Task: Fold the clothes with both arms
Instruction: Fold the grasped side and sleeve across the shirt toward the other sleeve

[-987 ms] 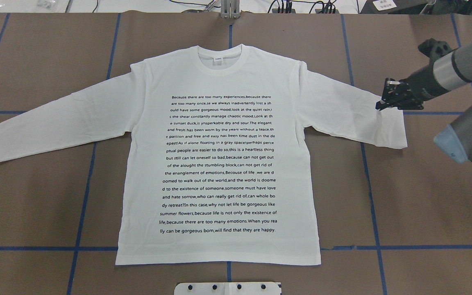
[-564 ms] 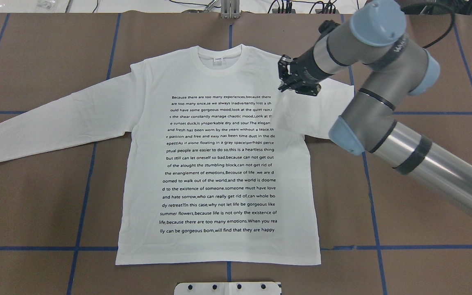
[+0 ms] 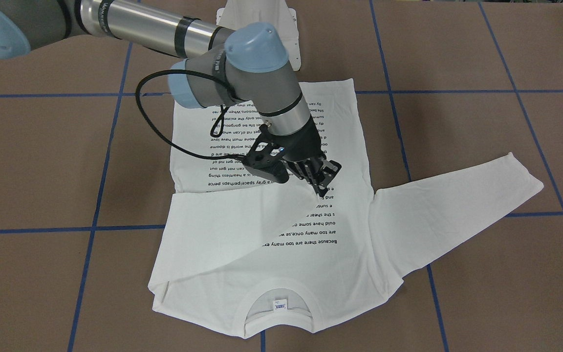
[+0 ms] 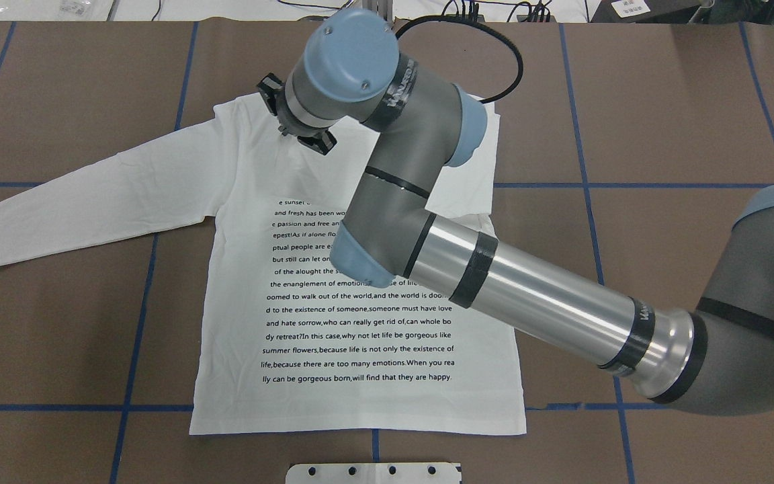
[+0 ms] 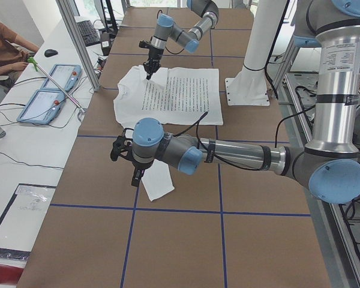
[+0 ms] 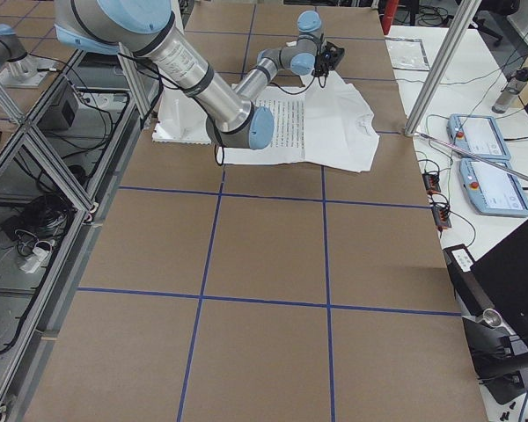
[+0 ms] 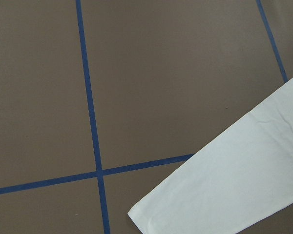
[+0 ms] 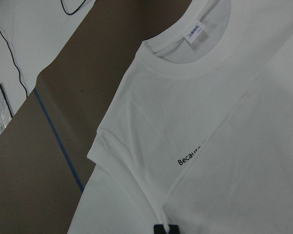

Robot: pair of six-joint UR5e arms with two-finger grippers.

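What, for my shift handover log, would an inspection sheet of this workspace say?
Surface: brown paper-covered table with a blue tape grid.
Job's things: white T-shirt flat, print up; one sleeve lies across the chest, other sleeve outstretched.
Clutter: nothing seen.
Grippers: right gripper shut on the crossed sleeve's cuff; left gripper above the outstretched cuff, open.
Cables: black cable hangs looped off the right arm.
Surroundings: white pedestal base; person and teach pendants at side bench.
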